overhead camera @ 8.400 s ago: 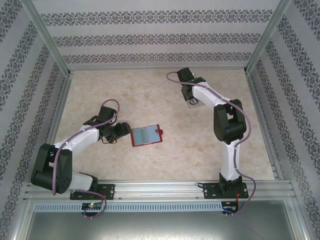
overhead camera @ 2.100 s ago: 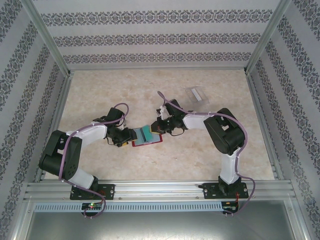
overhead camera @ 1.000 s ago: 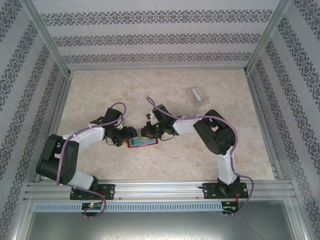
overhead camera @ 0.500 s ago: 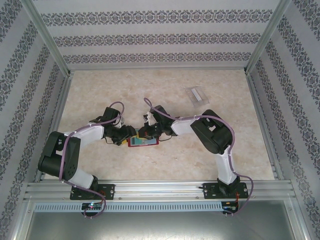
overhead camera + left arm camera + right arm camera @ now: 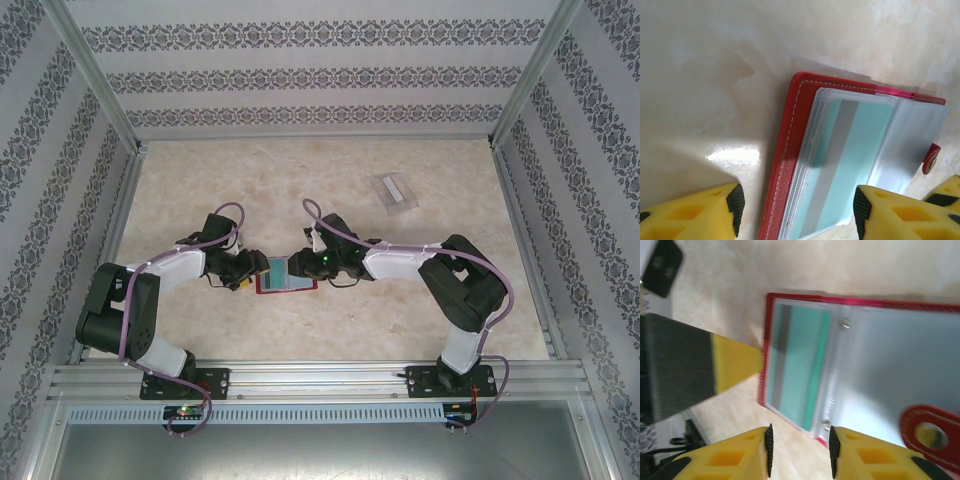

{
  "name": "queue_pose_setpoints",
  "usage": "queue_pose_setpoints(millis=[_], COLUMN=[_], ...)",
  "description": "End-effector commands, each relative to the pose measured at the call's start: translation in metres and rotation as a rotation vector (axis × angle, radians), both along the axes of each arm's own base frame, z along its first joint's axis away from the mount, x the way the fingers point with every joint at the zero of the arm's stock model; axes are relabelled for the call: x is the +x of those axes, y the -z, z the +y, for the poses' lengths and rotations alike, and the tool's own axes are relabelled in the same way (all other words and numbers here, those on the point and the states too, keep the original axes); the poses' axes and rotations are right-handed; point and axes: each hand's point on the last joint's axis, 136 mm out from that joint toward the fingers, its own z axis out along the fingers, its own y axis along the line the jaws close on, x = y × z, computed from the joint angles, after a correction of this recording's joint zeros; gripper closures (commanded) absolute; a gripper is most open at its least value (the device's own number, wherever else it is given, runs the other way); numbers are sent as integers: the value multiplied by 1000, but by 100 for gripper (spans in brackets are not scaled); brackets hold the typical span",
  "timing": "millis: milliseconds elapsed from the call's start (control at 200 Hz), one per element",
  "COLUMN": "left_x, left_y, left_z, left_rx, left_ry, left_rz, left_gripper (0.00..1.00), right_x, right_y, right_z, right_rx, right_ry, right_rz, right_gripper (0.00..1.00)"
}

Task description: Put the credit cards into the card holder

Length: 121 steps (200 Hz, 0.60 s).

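Red wallet (image 5: 785,150) is lying open on the marbled table (image 5: 230,180), right between the two arms in the middle of the workspace, and both grippers are crowding in on it from either side. One teal credit card (image 5: 860,150), grey stripe running down it, is sitting tucked inside the wallet's clear sleeves (image 5: 920,135). So it is resting in the wallet that serves as the card holder, and not in the box, which is standing well apart toward the far right of the table, clear plastic with a pale strip. Now the left gripper (image 5: 795,215) is facing the wallet's left edge with its yellow jaws spread wide. One tip is hanging over bare table just beside the red edge, and the other is sitting at the sleeves by the card. Whether either tip is actually touching, I cannot tell. Over on the opposite side the right gripper (image 5: 800,452) is holding its jaws parted by a narrow gap, and the wallet's near edge is showing just above that gap, not pinched between the pads. From the right wrist view, one yellow-tipped finger (image 5: 735,362) of the left gripper is poking in beside the card's page, and the round red snap tab (image 5: 930,432) is sticking out by the right gripper's tip.
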Motion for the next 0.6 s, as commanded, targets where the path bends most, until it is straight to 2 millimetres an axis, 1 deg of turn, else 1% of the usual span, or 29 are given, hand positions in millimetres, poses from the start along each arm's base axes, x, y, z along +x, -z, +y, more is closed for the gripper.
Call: queue_pose_setpoints(millis=[0, 60, 155, 195, 240, 265, 480, 600], left_x=[1, 0, -1, -1, -1, -1, -2, -3], left_y=[-1, -1, -2, -2, -1, -1, -1, -3], left_z=[3, 3, 5, 6, 7, 7, 8, 7], left_rx=[13, 14, 23, 28, 34, 33, 41, 36], left_ry=[14, 18, 16, 14, 13, 11, 8, 10], left_rz=[3, 8, 5, 1, 2, 3, 2, 9], left_gripper=[39, 39, 39, 39, 39, 39, 39, 39], right_x=[-3, -5, -6, -5, -5, -5, -4, -3], right_y=[22, 26, 26, 26, 27, 27, 22, 19], right_z=[-20, -22, -24, -25, -27, -29, -32, -34], right_rx=[-115, -129, -147, -158, -177, -188, -207, -215], right_ry=[47, 48, 55, 52, 53, 55, 49, 55], right_rz=[-16, -8, -21, -32, -35, -35, -59, -68], right_gripper=[59, 58, 57, 54, 47, 46, 44, 47])
